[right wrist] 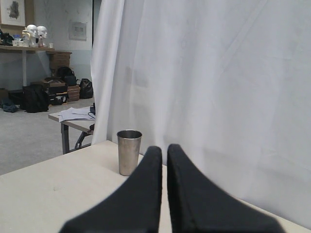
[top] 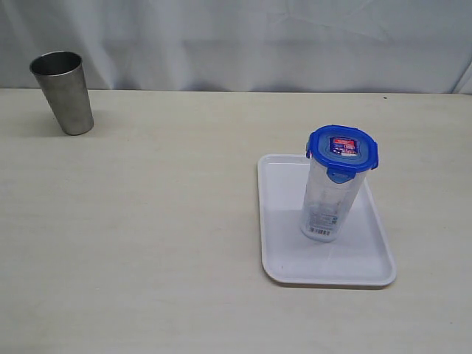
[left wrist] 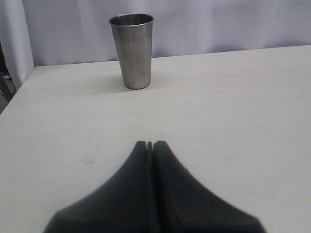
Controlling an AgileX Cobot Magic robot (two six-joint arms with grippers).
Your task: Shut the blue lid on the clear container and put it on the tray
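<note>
Right now, you have the clear container point(top: 324, 210) standing upright on the tray point(top: 284, 251), near the tray's middle, with its base fully inside the low rim. The blue lid point(top: 342, 148) sits level on top of it, sticker side up, and the flaps you can see are folded down against the container's rim. The tray lies flat on the desk point(top: 147, 243), on the right side of the exterior view.

A steel cup point(top: 64, 92) stands upright at the far left of the desk, close to the white curtain point(top: 258, 37) and well apart from the tray.

Your left gripper point(left wrist: 149, 144) has its fingers point(left wrist: 170, 184) pressed together tip to tip, hanging above bare desk and pointing towards the steel cup, which is well ahead of them.

Your right gripper point(right wrist: 164, 148) has its fingers drawn narrow, with only a thin slit between them. It is raised over the desk and faces the curtain, with the steel cup beyond and to one side.
</note>
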